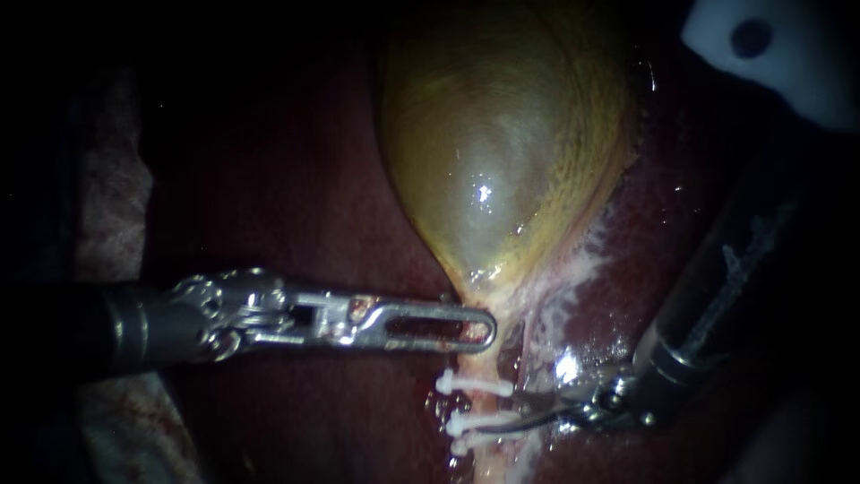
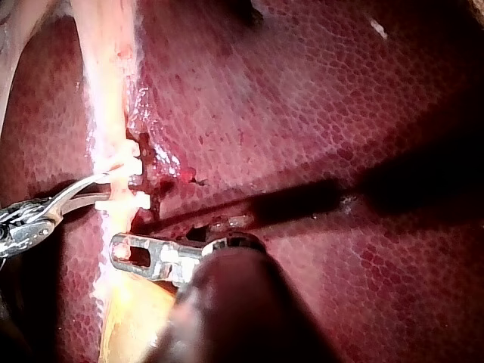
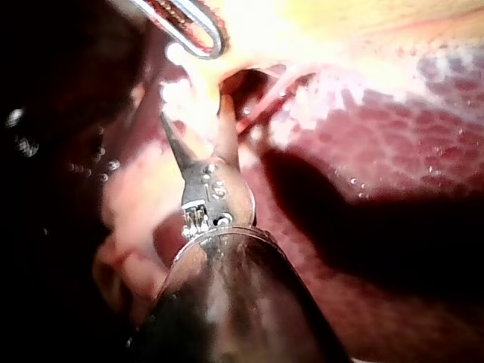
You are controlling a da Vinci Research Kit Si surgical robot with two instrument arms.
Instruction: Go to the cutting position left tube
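Reaching the left tube (image 1: 485,402) just off the gallbladder (image 1: 502,161) neck, the right instrument (image 3: 195,113) has its claw spread at the bare stretch between white clips (image 1: 475,384). The left instrument (image 1: 484,327) appears to have its claw pinched on that neck. Blades drifting onto a clip could dislodge it, and a slipped hold would slacken the tube. The tube looks pale, thin and wet.

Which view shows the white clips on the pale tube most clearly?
The endoscope view: three small white clips cross the pale tube there, the lower ones partly hidden by the right claw. The left wrist view shows two clearly; in the right wrist view glare hides them.
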